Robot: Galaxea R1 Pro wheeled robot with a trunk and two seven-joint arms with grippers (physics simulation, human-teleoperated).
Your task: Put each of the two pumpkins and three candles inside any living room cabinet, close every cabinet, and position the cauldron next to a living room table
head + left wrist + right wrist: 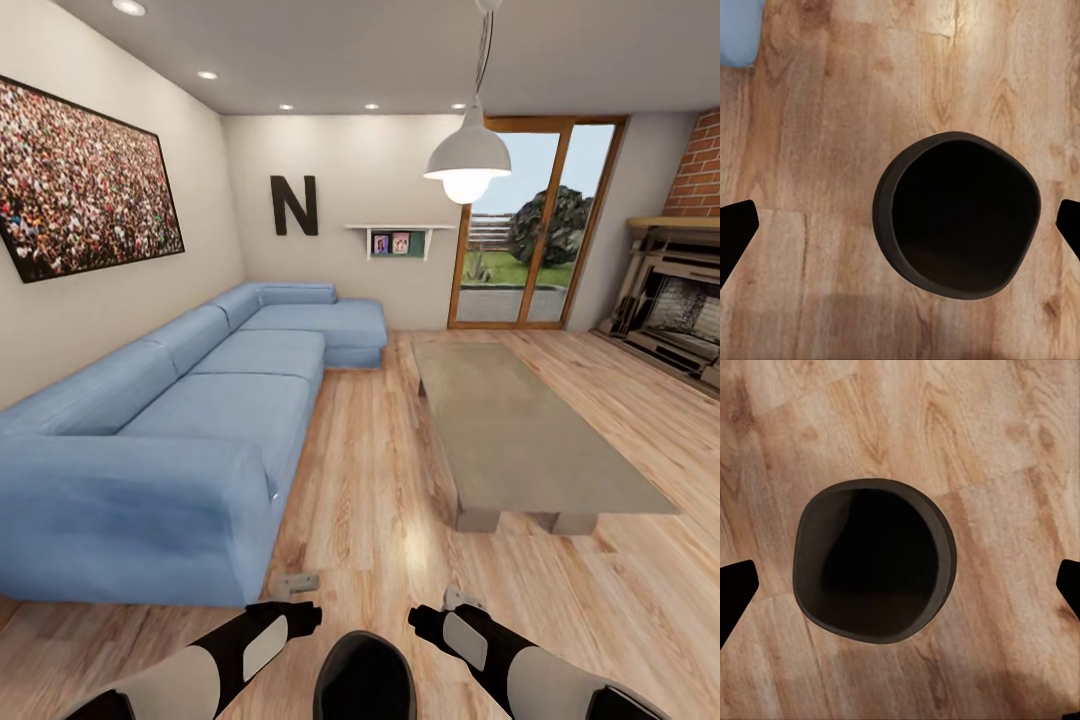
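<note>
Cauldron sits bottom centre on the floor between your arms. Left gripper and right gripper both spread wide above it, holding nothing. You're on the cauldron step: close in, grasp, carry to table centre-right.

A single large dark capital letter "N" stands on the pale far wall, above the long blue sofa and beside the small white wall shelf. The two small colourful pictures on that shelf are too small for any writing on them to be made out. The big dark-framed wall picture of a dense crowd carries no words that can be read.
</note>
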